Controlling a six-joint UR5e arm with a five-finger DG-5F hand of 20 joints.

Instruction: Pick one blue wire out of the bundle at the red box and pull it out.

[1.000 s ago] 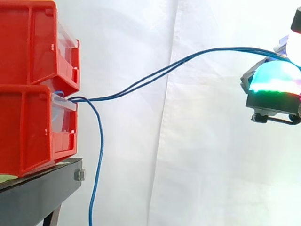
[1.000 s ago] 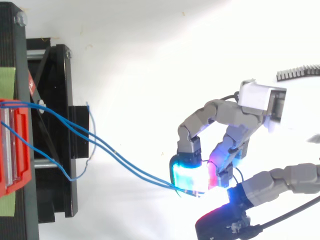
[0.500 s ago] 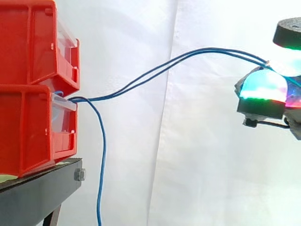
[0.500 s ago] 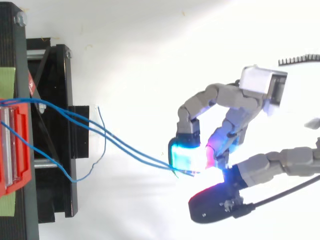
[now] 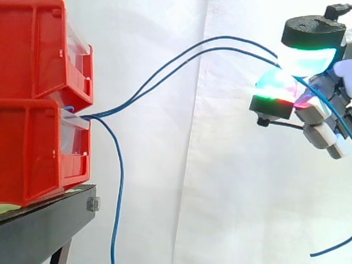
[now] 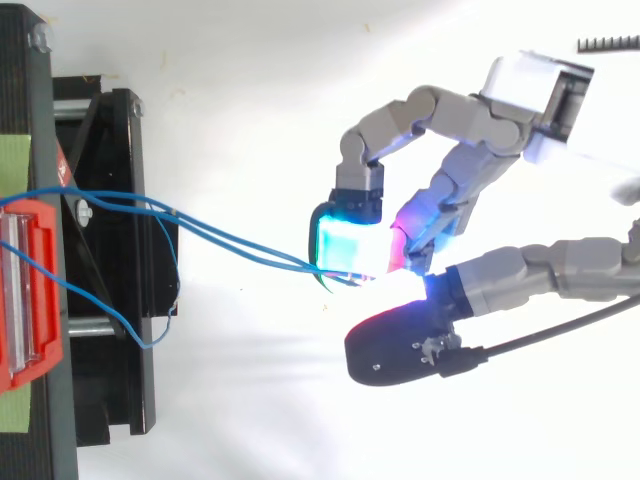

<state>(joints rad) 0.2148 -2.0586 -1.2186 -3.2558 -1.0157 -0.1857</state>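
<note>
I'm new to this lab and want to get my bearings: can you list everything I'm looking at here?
red bins: two, red, stacked at the left on the stand.
stand: one, black, under the bins.
blue wires: two strands, blue, from the lower bin to the hand; another hangs beside the stand.
curtain: one, white, behind everything.
hand: one, grey with glowing pads, at the right, pinching the blue wires.

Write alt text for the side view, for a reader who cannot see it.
A robot hand at right pinches two blue wire strands arcing up from the lower of two stacked red bins; a third strand hangs down beside them.
</note>
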